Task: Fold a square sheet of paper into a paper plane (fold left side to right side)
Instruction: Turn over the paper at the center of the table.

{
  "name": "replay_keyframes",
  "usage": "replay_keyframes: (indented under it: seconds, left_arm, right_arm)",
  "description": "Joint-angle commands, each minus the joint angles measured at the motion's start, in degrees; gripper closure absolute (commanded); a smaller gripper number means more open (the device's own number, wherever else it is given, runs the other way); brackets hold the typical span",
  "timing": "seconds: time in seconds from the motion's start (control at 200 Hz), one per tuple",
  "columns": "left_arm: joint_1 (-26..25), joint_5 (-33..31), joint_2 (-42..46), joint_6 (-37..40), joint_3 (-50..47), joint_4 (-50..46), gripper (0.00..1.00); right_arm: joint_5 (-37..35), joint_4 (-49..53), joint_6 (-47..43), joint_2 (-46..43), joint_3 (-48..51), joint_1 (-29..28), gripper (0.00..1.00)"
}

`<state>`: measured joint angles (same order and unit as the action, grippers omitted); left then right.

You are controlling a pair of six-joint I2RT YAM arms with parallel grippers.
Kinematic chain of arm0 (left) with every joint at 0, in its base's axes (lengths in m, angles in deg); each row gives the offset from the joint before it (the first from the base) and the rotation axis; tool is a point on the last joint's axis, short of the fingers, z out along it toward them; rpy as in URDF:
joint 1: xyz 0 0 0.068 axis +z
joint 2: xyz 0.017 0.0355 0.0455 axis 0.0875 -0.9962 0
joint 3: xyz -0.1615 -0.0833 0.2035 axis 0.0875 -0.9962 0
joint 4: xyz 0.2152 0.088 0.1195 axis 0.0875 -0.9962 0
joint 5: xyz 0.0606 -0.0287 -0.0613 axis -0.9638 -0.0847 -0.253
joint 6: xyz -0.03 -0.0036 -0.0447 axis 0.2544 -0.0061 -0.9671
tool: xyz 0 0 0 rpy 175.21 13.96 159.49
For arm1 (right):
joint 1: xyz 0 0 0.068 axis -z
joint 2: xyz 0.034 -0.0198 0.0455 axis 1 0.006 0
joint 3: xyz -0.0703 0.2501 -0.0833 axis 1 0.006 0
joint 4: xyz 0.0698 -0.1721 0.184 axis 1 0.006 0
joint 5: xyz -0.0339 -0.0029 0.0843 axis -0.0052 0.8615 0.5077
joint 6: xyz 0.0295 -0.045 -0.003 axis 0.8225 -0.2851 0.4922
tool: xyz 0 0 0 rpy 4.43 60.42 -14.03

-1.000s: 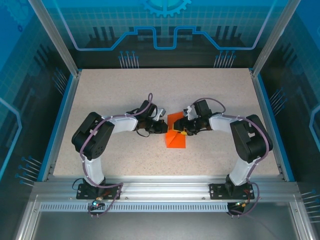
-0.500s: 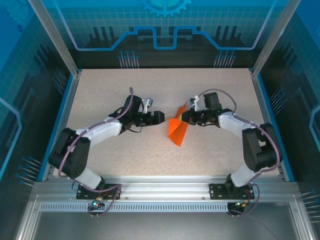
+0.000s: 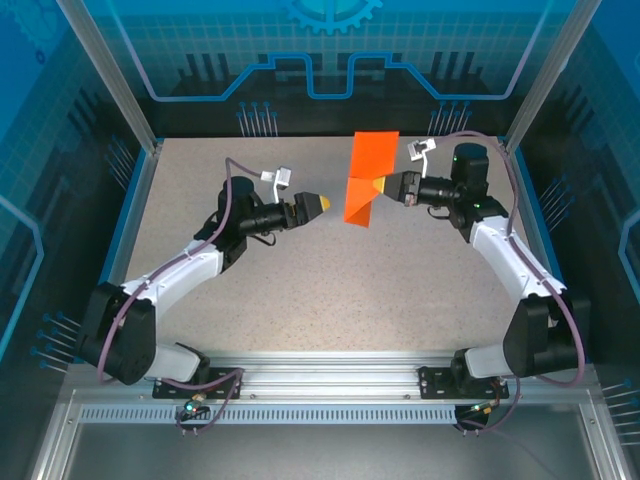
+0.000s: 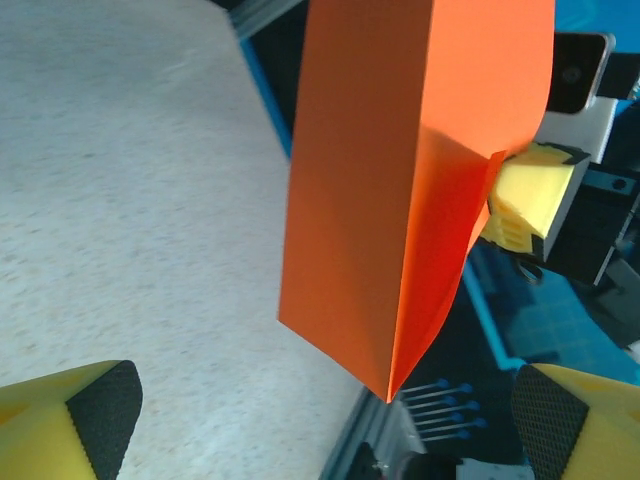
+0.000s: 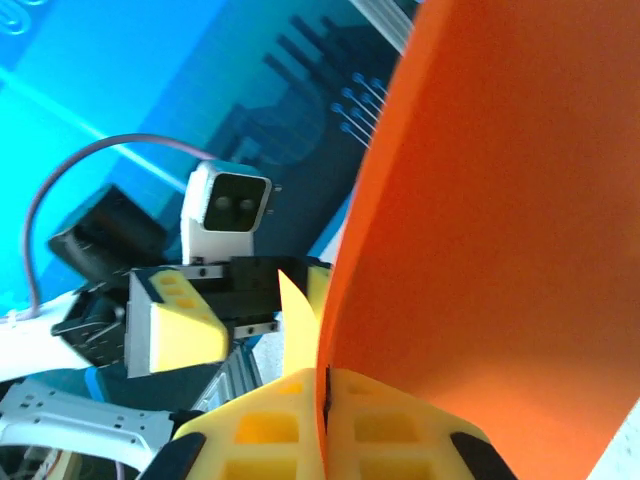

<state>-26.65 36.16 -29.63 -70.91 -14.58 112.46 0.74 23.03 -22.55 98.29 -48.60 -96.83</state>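
One sheet [image 3: 370, 160], right jaws, seemingly aloft

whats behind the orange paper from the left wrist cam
The right gripper, shut on the orange paper, with its wrist camera above it. The paper hides where it is pinched.

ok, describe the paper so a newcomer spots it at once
Start at the speckled table and go to its far edge, right of centre. There the right gripper is shut on the square sheet of paper, partly folded, held upright. It is the one bright orange thing; the fingertips beside it are yellow.
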Motion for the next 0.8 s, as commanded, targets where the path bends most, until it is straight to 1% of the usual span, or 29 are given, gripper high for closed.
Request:
replay_keyframes:
  seconds: [0.0,0.195,0.325,0.37,0.435,0.535,0.56,0.645,0.675,0.735,0.795]
  left_arm:
    - [-1.4,7.1,-1.5,-3.1,4.2,7.7,0.01]
    - [-4.0,8.4,-3.8,-3.2,8.7,8.3,0.02]
    - [-5.0,9.2,-5.4,-4.8,10.3,10.8,0.08]
    - [-5.3,9.5,-5.8,-5.0,10.7,11.3,0.12]
    - [-5.6,9.2,-5.8,-4.4,10.5,11.8,0.2]
    - [-5.7,8.8,-5.8,-5.0,9.8,13.6,0.36]
    - [-5.7,8.7,-5.8,-5.0,9.6,13.6,0.42]
    - [-5.7,8.4,-5.6,-4.8,9.5,13.4,0.54]
    - [-5.7,8.2,-5.5,-4.6,9.4,13.3,0.57]
    - [-5.7,8.1,-5.4,-4.4,9.4,12.8,0.59]
    - [-5.6,7.8,-5.3,-4.1,9.4,12.3,0.63]
  right_arm:
    - [4.6,-1.3,-0.2,-0.7,-3.3,-1.3,0.96]
    - [5.6,-1.4,0.3,-0.2,-6.0,-4.4,0.96]
    - [6.1,-2.0,1.0,0.0,-6.6,-6.2,0.95]
    - [6.1,-2.0,1.2,0.0,-6.4,-6.6,0.95]
    - [5.8,-2.9,1.9,0.0,-5.7,-6.6,0.95]
    - [5.3,-3.4,2.6,-0.2,-4.4,-6.7,0.95]
    - [5.3,-3.4,2.8,-0.1,-4.2,-6.7,0.95]
    - [4.8,-3.7,3.0,-0.5,-3.3,-6.6,0.94]
    - [4.7,-3.8,3.2,-0.6,-3.1,-6.5,0.93]
    - [4.6,-3.7,3.2,-0.7,-2.7,-6.2,0.93]
    - [4.6,-3.7,3.4,-0.8,-2.4,-5.9,0.92]
